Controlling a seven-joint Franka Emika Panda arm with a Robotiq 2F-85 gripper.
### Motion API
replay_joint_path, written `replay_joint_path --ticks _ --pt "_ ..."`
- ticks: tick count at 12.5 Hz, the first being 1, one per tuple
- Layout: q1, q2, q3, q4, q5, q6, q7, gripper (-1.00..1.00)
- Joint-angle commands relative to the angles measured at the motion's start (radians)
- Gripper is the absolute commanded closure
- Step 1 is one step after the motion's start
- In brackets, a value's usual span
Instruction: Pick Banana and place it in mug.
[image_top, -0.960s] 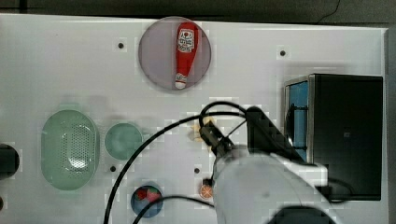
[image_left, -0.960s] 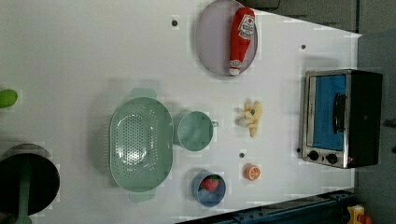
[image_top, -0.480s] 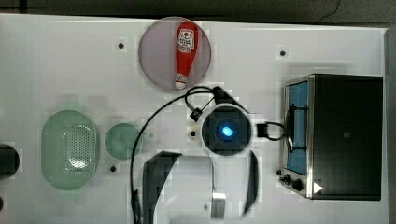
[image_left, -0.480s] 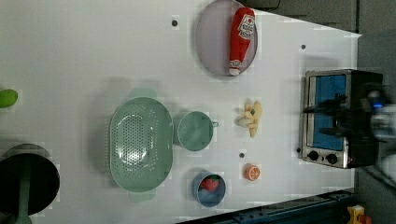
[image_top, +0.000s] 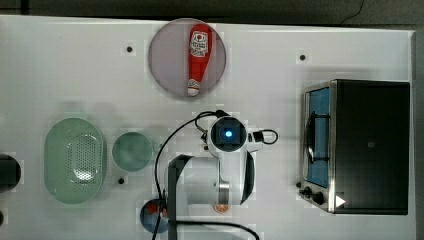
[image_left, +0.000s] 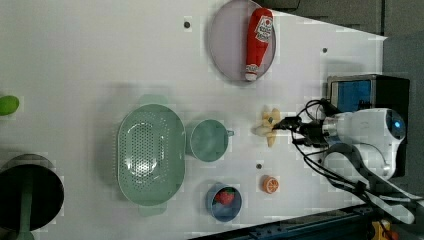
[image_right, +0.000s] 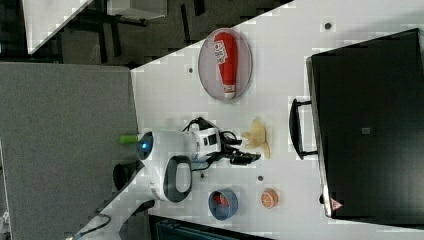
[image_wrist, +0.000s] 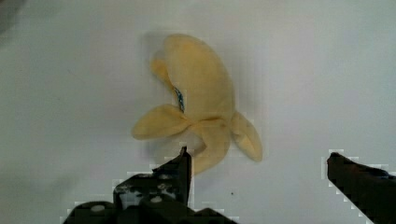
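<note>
The pale yellow peeled toy banana (image_wrist: 201, 102) lies flat on the white table (image_left: 100, 60). My gripper (image_wrist: 259, 172) hangs just above it, open, with one dark fingertip (image_wrist: 182, 165) over the banana's peel end and the other off to its side. In the left view the gripper (image_left: 282, 125) meets the banana (image_left: 267, 127) from the left view's right. The teal-green mug (image_left: 209, 140) stands upright apart from the banana, on the left view's left of it. In the top view the arm's wrist (image_top: 227, 135) covers the banana; the mug (image_top: 132, 151) sits on the top view's left.
An oval perforated green basket (image_left: 150, 154) stands beside the mug. A plate with a ketchup bottle (image_left: 259, 37), a toaster oven (image_top: 357, 145), an orange slice (image_left: 270, 184) and a dark blue bowl (image_left: 224, 201) with red fruit ring the banana.
The arm has swung in over the banana and lowered toward it; in the left view it came in from the right edge. The fingers stay open, and the banana has not moved.
</note>
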Motion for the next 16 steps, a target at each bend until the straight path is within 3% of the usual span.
replay_joint_path --ticks 1,7,8,9,13,16 --pt "0.000 0.023 0.015 -0.001 0.009 0.087 -0.072 -1.00" --pt "0.000 0.148 0.031 0.001 0.009 0.229 -0.072 -1.00" --pt "0.000 0.149 0.033 0.001 0.009 0.228 -0.072 -0.90" --pt "-0.001 0.149 0.032 -0.001 0.009 0.228 -0.072 -0.49" --pt "-0.003 0.148 0.034 0.000 0.009 0.229 -0.072 0.34" --pt "-0.005 0.141 0.032 0.003 0.009 0.229 -0.072 0.34"
